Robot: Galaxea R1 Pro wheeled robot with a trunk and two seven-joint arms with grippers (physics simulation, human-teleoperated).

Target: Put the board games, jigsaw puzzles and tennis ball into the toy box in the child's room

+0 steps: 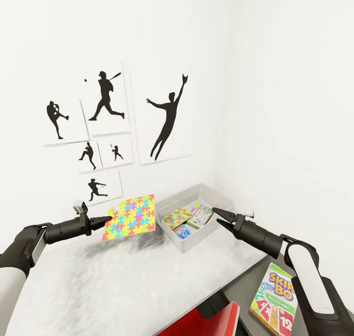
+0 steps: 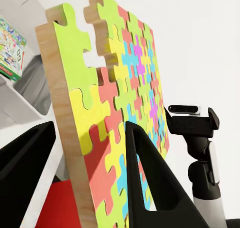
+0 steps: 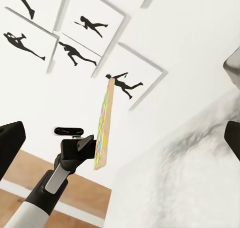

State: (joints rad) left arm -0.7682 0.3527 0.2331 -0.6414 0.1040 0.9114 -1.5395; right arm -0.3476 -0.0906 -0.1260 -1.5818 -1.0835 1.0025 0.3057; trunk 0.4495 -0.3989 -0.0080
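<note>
Six black baseball-player posters (image 1: pixel 105 102) hang on the white wall above the table (image 1: pixel 118 282). Left of the toy box (image 1: pixel 194 213), the left gripper (image 1: pixel 109 220) is clamped on one jigsaw puzzle (image 1: pixel 132 216), held in the air over the table. Inside the toy box lie another jigsaw puzzle and two flat colourful boxes. At its right rim hovers the right gripper (image 1: pixel 216 215), fingers apart and empty. Farther right, one Skip-Bo box (image 1: pixel 273 299) lies on the dark side unit (image 1: pixel 250 282).
</note>
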